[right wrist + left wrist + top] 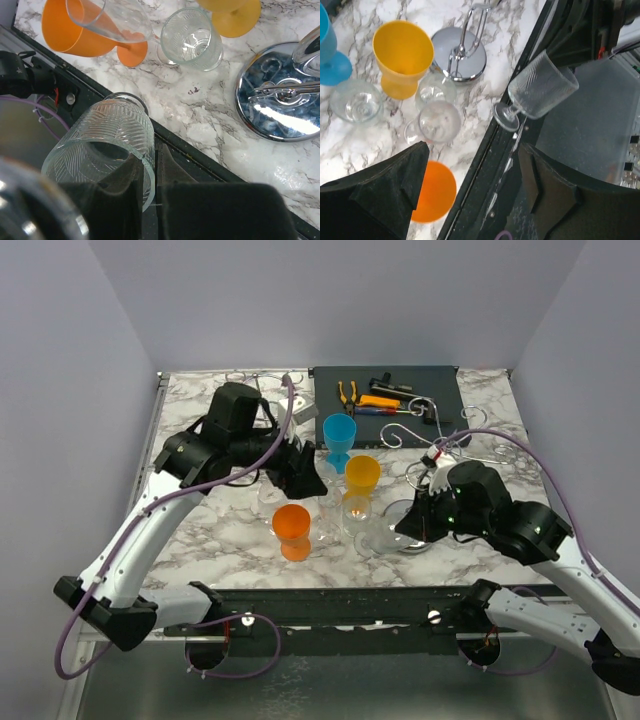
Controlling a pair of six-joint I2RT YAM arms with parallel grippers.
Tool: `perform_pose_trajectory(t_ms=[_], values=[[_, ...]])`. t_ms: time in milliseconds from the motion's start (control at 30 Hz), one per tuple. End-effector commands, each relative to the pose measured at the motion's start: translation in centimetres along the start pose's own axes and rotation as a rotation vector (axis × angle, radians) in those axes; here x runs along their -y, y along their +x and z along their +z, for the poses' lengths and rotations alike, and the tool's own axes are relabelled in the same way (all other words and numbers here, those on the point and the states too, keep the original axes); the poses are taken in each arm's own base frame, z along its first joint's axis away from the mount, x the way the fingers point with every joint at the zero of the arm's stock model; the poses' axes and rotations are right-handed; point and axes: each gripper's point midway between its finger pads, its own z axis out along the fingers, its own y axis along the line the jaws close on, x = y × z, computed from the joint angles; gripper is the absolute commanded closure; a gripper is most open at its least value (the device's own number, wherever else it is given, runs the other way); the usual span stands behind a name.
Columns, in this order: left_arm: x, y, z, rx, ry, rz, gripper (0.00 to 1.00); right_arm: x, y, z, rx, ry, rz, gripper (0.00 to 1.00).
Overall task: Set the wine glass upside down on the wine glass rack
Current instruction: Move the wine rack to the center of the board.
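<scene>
The white, grey-veined marble table [220, 530] carries a yellow plastic goblet [362, 473]. A blue plastic goblet [339, 432] stands just behind it, an orange plastic cup [292, 523] nearer and left, clear glasses [355, 102] close around it, the rack's round chrome base [465, 60] nearer and right, and a dark flat tray [440, 390] well behind.

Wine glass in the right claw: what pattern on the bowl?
The wine glass is clear, with fine herringbone ribbing; the right wrist view shows it best.

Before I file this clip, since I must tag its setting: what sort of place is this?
Probably a robot test bench, not a kitchen: a marble-patterned table boxed in by plain grey walls, the left arm and right arm mounted at its near edge, and pliers on a dark mat.
</scene>
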Motion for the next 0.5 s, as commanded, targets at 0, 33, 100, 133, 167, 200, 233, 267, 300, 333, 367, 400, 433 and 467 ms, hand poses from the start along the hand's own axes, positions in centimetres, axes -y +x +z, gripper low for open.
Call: perform_pose_trajectory(t_ms=[0,33,100,133,167,200,233,267,300,333,367,400,433,467], values=[[0.5,-5.5,2.0,0.092,0.007,0.028,0.19,-1.6,-1.4,-1.1,0.068,-0.074,0.005,1.00],[0.8,-6.7,2.3,0.109,0.028,0.022,0.15,-1.5,-1.3,-1.2,0.072,-0.071,0.006,1.00],[1.4,-8.2,3.5,0.124,0.080,-0.010,0.08,-1.3,-1.3,-1.3,0.078,-0.063,0.010,1.00],[1.6,-8.9,4.0,0.137,0.103,-0.014,0.05,-1.2,-1.2,-1.4,0.079,-0.059,0.012,1.00],[2.0,-9.3,4.6,0.140,0.134,-0.023,0.04,-1.0,-1.2,-1.4,0.080,-0.054,0.013,1.00],[2.5,-9.7,5.1,0.145,0.161,-0.024,0.04,-0.9,-1.1,-1.5,0.082,-0.050,0.015,1.00],[2.6,-10.0,5.7,0.141,0.178,-0.039,0.04,-0.9,-1.1,-1.6,0.082,-0.046,0.017,1.00],[3.0,-10.4,6.2,0.143,0.194,-0.042,0.04,-0.8,-1.0,-1.6,0.081,-0.043,0.018,1.00],[3.0,-10.6,6.8,0.138,0.206,-0.058,0.04,-0.7,-0.9,-1.6,0.078,-0.040,0.019,1.00],[3.2,-10.9,7.1,0.136,0.220,-0.061,0.04,-0.7,-0.9,-1.5,0.076,-0.038,0.019,1.00],[3.1,-11.1,7.7,0.127,0.232,-0.072,0.04,-0.6,-0.8,-1.4,0.074,-0.036,0.019,1.00],[3.3,-11.3,8.0,0.124,0.248,-0.076,0.05,-0.5,-0.8,-1.2,0.069,-0.032,0.020,1.00],[3.3,-11.6,8.6,0.118,0.259,-0.082,0.06,-0.5,-0.7,-1.1,0.064,-0.029,0.020,1.00],[3.1,-11.7,9.1,0.108,0.267,-0.092,0.08,-0.4,-0.6,-0.9,0.062,-0.027,0.021,1.00]])
